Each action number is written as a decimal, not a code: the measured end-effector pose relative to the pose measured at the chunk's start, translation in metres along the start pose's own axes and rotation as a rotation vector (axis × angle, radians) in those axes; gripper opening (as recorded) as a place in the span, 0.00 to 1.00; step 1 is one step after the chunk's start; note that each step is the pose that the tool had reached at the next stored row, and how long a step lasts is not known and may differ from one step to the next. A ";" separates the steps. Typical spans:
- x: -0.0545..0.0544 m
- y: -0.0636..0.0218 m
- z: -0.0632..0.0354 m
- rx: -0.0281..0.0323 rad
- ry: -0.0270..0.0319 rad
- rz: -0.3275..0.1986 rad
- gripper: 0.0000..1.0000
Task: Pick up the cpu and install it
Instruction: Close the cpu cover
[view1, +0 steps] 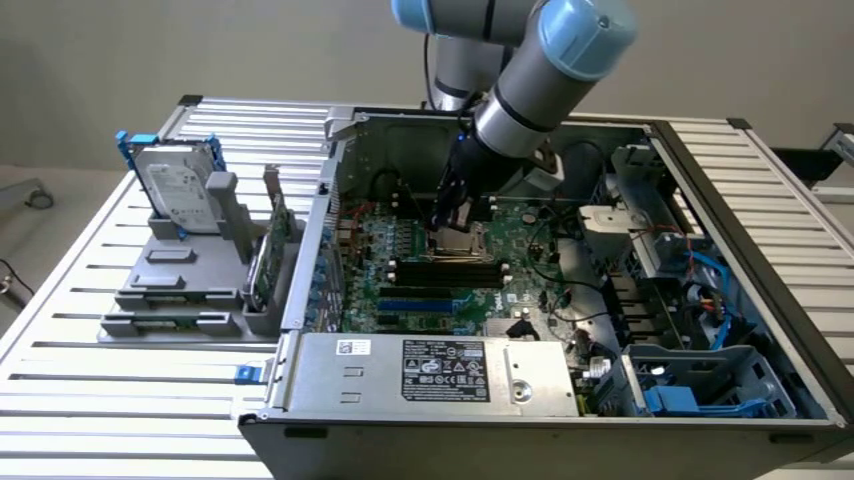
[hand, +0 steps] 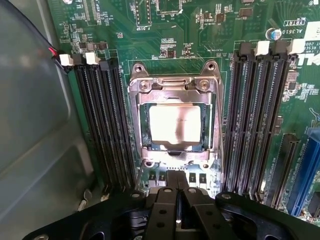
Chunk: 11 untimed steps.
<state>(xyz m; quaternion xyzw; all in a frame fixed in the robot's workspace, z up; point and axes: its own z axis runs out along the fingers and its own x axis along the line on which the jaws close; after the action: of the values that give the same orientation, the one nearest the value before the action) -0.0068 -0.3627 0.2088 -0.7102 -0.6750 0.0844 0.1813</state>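
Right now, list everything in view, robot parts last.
cpu: one, silvery, lying inside the socket
socket: one, metal-framed, on the motherboard
motherboard: one, green, inside the case
memory slots: two banks, black, either side of the socket
case: one, dark grey, open, on the slatted table
hard drive: one, silver, blue-framed, upright on a grey stand
arm: one, grey with blue joints, reaching into the case
claw: one, black, shut, over the socket

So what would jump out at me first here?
The blue-jointed arm reaching into the open computer case, mid exterior view. Close to its shut gripper, the silvery cpu lies in the metal-framed socket between dark memory slots. On the exterior view's left, a hard drive stands on edge in a grey rack.
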 end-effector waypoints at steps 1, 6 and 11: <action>0.000 0.0006 0.0017 -0.0001 0.0000 0.000 0.11; 0.000 0.0032 0.0086 -0.0002 0.0001 0.000 0.11; 0.001 0.0043 0.0125 -0.0002 0.0001 0.000 0.11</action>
<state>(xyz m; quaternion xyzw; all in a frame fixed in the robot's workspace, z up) -0.0073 -0.3604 0.1958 -0.7103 -0.6750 0.0843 0.1812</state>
